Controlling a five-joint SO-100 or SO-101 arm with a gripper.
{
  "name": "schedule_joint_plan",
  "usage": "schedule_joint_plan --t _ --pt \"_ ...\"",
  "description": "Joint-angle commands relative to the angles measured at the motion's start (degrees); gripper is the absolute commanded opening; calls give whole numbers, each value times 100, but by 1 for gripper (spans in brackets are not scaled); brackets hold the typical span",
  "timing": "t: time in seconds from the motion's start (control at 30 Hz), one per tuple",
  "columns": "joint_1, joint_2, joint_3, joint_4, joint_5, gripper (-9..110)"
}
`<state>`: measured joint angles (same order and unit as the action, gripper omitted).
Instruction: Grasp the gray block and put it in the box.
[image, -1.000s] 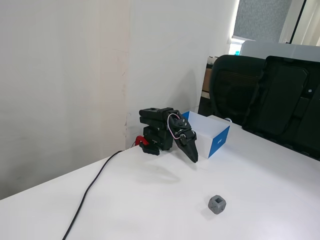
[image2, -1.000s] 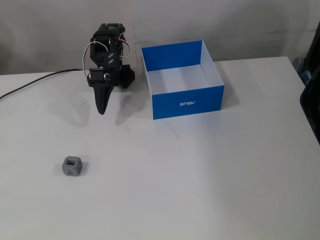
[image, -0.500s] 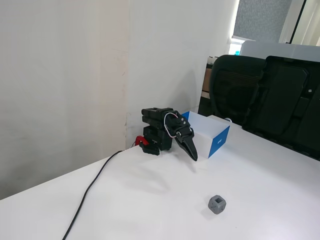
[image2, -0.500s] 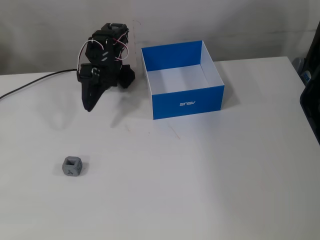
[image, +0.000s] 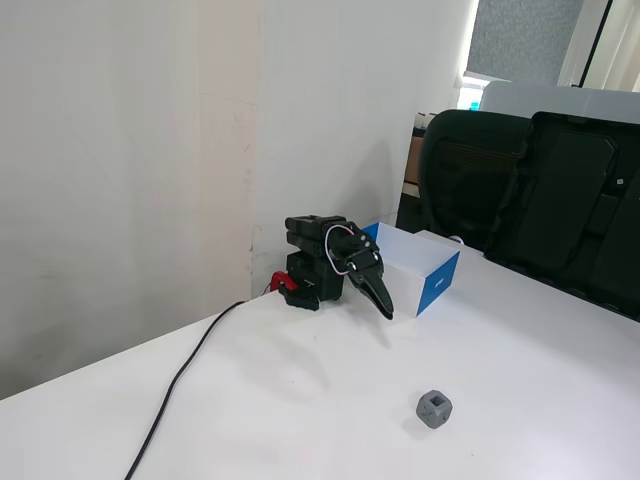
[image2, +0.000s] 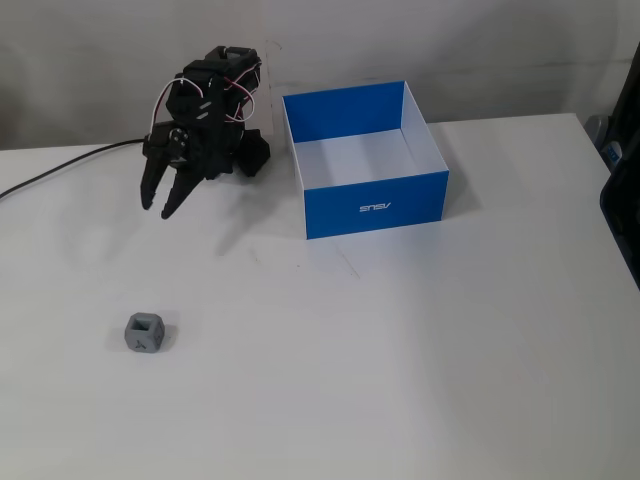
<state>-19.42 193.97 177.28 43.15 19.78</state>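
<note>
- On the white table (image2: 420, 350), the gray block (image2: 146, 333) sits alone at about 7 o'clock in the downward-looking fixed view, well apart from everything else.
- At 10 o'clock, the gripper (image2: 156, 207) hangs above the tabletop, jaws spread and empty, tips pointing down.
- At 1 o'clock, the box (image2: 372, 208) stands open, just beside the arm's base (image2: 250, 155).
- From 9 o'clock, a black cable (image2: 60, 166) runs to the base.
</note>
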Motion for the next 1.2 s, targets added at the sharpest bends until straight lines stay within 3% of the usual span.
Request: schedule_joint_plan --t 0.0,0.57,0.9,1.17 --pt "-9 53 316 -123 70 20" --pt "62 -167 -352 431 114 23" --pt "-53 -3393 -1995 44 448 24" --pt "-79 -4755 -2707 9 457 23"
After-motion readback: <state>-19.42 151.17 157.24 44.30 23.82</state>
